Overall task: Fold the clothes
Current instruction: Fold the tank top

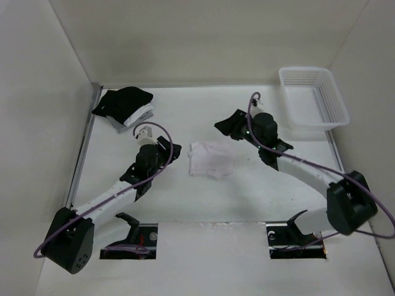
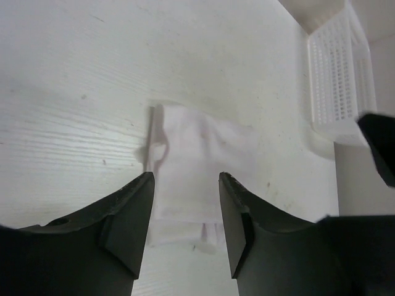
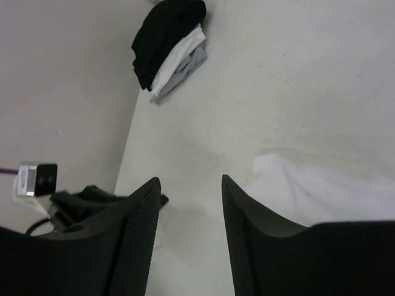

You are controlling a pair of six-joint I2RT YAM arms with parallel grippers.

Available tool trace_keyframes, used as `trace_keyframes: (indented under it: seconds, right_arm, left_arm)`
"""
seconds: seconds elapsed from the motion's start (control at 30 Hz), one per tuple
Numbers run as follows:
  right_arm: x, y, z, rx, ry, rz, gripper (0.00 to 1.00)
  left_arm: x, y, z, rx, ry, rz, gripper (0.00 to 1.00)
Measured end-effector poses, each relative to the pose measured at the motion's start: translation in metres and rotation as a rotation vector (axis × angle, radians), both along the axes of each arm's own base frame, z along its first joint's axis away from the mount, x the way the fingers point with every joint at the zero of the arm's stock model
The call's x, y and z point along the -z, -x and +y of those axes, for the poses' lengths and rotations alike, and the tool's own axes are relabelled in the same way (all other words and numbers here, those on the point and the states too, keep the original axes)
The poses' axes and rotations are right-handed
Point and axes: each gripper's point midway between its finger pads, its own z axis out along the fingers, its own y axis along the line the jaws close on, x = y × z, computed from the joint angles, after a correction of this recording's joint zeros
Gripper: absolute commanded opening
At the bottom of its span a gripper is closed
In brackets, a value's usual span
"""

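L gripper [image 2: 185, 179] jaws spread wide, nothing in them; R gripper [image 3: 190, 180] likewise apart and empty. White top [image 1: 210, 159] lies mid-table [image 1: 185, 203] as a small folded bundle betw. the two arms. It shows thru the L gap just past the fingertips and to one side of the R fingers, and looks clear of both. My read: thin, soft, v. light fabric, layers will slide and sag, so pinch a folded edge or corner thru all layers, not the middle.
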Motion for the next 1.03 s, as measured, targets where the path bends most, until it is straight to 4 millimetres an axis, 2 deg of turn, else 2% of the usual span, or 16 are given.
trace_keyframes:
  seconds: [0.07, 0.13, 0.2, 0.3, 0.37, 0.43, 0.57, 0.73, 0.8, 1.03]
  right_arm:
    - [-0.009, 0.016, -0.027, 0.05, -0.005, -0.054, 0.56]
    - [0.0, 0.03, -0.056, 0.12, 0.01, -0.081, 0.6]
    - [0.024, 0.043, -0.086, 0.195, 0.044, -0.07, 0.62]
    - [0.072, 0.059, -0.127, 0.308, 0.111, -0.007, 0.65]
    - [0.099, 0.066, -0.148, 0.369, 0.153, 0.035, 0.66]
    - [0.115, 0.07, -0.163, 0.418, 0.181, 0.059, 0.66]
    - [0.115, 0.066, -0.173, 0.47, 0.188, 0.048, 0.67]
    - [0.124, 0.062, -0.173, 0.477, 0.201, 0.06, 0.67]
    - [0.127, 0.062, -0.173, 0.477, 0.208, 0.068, 0.67]
    - [0.123, 0.06, -0.174, 0.482, 0.2, 0.052, 0.67]
  left_arm:
    - [0.001, -0.002, 0.011, -0.014, -0.02, 0.002, 0.49]
    - [0.003, -0.004, 0.02, -0.025, -0.035, 0.01, 0.51]
    - [0.006, -0.005, 0.028, -0.032, -0.047, 0.025, 0.52]
    - [0.014, -0.004, 0.039, -0.045, -0.061, 0.054, 0.52]
    - [0.019, -0.003, 0.044, -0.05, -0.069, 0.072, 0.52]
    - [0.024, -0.002, 0.044, -0.043, -0.077, 0.088, 0.52]
    - [0.039, 0.001, 0.039, -0.007, -0.107, 0.126, 0.51]
    - [0.063, 0.011, 0.016, 0.085, -0.163, 0.194, 0.5]
    - [0.066, 0.012, 0.009, 0.113, -0.172, 0.203, 0.5]
    - [0.067, 0.008, 0.006, 0.118, -0.178, 0.206, 0.52]
